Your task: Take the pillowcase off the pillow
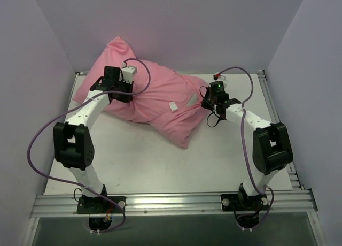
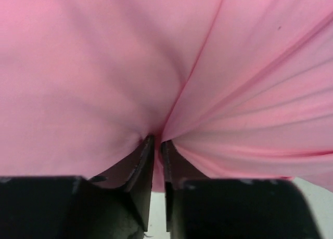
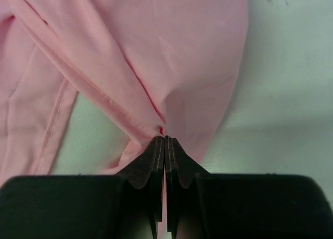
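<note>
Pink case (image 1: 155,96) lies across the far side of the tabletop (image 1: 160,160), plump on the left, so the pillow is probably inside, though none of it shows. The left pincer (image 2: 157,145) is clamped on a gathered fold at the full end. The right pincer (image 3: 165,141) is closed on a thin pinch near the slack, hemmed end. If both hold only cloth, pulling apart would likely just stretch the case. The right's slight bite could also slip free.

I get bright, even light; soft shadows on the worktop (image 1: 160,166) (wrist views go dark and soft at 6 o'clock).
</note>
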Available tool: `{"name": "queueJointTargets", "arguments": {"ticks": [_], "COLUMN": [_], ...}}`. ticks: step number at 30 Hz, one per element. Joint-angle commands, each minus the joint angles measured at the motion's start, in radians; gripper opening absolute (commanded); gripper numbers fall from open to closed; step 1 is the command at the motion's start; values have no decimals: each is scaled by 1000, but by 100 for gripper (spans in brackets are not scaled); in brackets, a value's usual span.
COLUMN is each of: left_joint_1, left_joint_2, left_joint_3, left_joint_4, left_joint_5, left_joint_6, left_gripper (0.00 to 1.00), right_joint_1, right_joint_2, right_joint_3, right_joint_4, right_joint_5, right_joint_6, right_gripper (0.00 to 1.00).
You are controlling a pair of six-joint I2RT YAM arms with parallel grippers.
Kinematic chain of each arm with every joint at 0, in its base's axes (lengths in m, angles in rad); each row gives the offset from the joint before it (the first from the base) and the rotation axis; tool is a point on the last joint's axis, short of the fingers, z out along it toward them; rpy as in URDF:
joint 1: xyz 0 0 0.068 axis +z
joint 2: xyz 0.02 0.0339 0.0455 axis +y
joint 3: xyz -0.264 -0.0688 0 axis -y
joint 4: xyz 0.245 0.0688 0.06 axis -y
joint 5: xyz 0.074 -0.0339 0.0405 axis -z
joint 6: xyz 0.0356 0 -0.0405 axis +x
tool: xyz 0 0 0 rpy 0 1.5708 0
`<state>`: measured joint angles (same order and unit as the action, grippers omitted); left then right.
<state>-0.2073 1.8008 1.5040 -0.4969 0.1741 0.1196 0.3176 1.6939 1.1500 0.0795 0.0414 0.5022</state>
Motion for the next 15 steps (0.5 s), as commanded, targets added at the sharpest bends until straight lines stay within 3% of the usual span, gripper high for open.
{"name": "queueJointTargets", "arguments": {"ticks": [1,2,3,5,6,7,8,10,13,15], "left_joint_1": [52,10,-25,-120,-230,-289,-347,-492,-534,-527], "left_joint_2": [-84,-102,-139,-175,-202,-208,-207,-144,-8,90], "left_joint_3": [97,117,139,199,214,229,255,277,280,321], "left_joint_4": [-78,-91,-116,-137,-147,-150,-155,-184,-149,-135], "left_joint_5": [-9,10,21,19,22,12,-4,-85,-171,-261], "left_joint_6": [60,77,116,161,198,212,222,252,238,232], "left_gripper": [23,33,51,70,78,92,97,94,99,74], "right_joint_1": [1,11,24,32,31,29,25,17,2,-2], "right_joint_2": [-42,-48,-53,-69,-77,-92,-100,-132,-174,-192], "right_joint_3": [-67,-87,-107,-153,-170,-183,-206,-223,-265,-297], "right_joint_4": [78,110,147,232,262,304,315,318,319,321], "right_joint_5": [-56,-130,-159,-214,-266,-282,-294,-282,-267,-261], "right_joint_6": [-2,8,39,70,87,116,125,133,145,159], "right_gripper": [0,0,0,0,0,0,0,0,0,0]}}
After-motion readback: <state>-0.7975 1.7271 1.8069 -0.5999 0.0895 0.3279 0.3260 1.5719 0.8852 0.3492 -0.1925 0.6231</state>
